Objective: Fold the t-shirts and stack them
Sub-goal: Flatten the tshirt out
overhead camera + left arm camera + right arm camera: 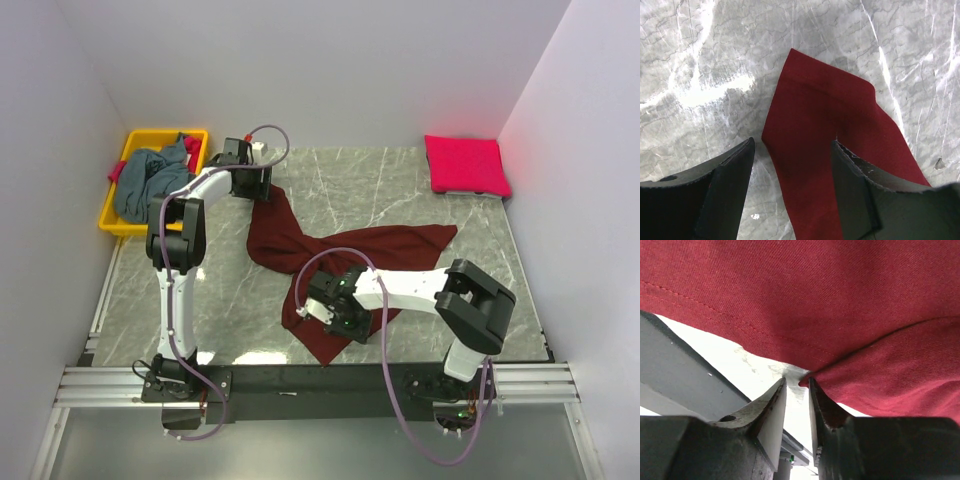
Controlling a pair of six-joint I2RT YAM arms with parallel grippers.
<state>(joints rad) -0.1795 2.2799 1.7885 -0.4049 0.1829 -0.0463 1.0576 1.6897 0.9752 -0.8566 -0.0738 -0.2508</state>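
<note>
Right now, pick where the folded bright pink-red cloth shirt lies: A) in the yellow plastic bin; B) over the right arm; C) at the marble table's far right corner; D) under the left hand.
C: the bright pink-red cloth shirt lies flat at the far right corner of the marble table.

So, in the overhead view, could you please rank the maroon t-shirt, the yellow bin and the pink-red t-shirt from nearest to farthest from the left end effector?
1. Maroon t-shirt: its far corner lies right under the left end effector.
2. Yellow bin: a short way off to its left.
3. Pink-red t-shirt: folded, far off to the right, clearly farthest.
</note>
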